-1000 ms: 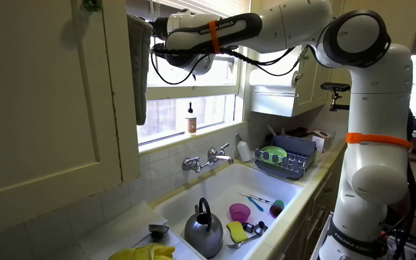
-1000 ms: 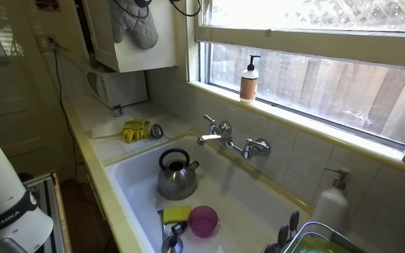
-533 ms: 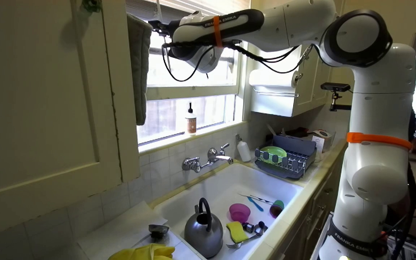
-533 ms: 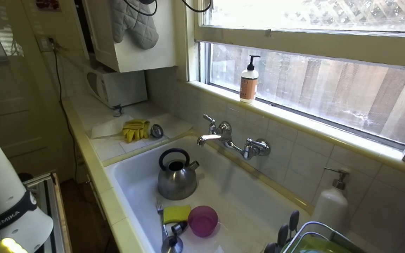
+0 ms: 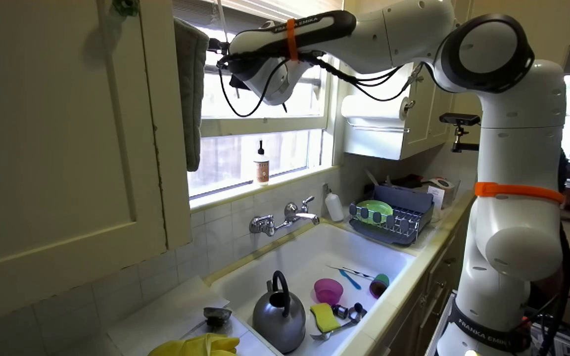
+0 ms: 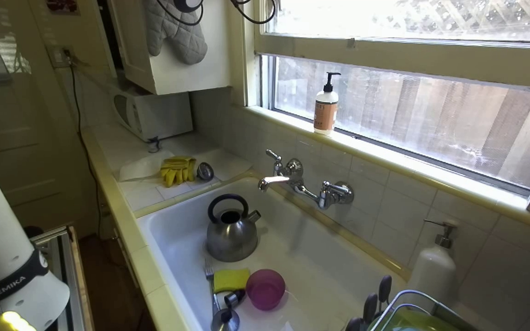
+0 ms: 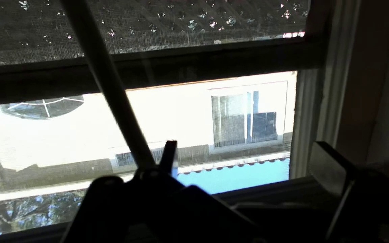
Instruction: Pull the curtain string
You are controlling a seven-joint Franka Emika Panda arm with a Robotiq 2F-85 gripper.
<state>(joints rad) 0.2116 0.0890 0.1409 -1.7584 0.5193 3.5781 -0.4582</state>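
The kettle (image 6: 232,239) is brushed metal with a soft sheen, its handle (image 6: 228,197) matt plastic. The taps (image 6: 295,173) are mirror-bright chrome. The sink (image 6: 334,257) is smooth and glossy, and the counter (image 6: 141,197) is glazed tile. The oven mitt (image 6: 177,37) is quilted cloth, matt; the gloves (image 6: 177,170) are rubber, and the sponge (image 6: 231,280) is rough and porous. The bowl (image 6: 265,289) is smooth, shiny plastic. Grey plastic and bright wire make up the dish rack (image 5: 407,198). The cabinet door (image 5: 47,128) wears chipped paint along one edge; the robot arm (image 5: 520,158) has smooth, satiny shells. In the wrist view the rod-like curtain string (image 7: 112,94) seems smooth, though against the light its material is hard to tell.
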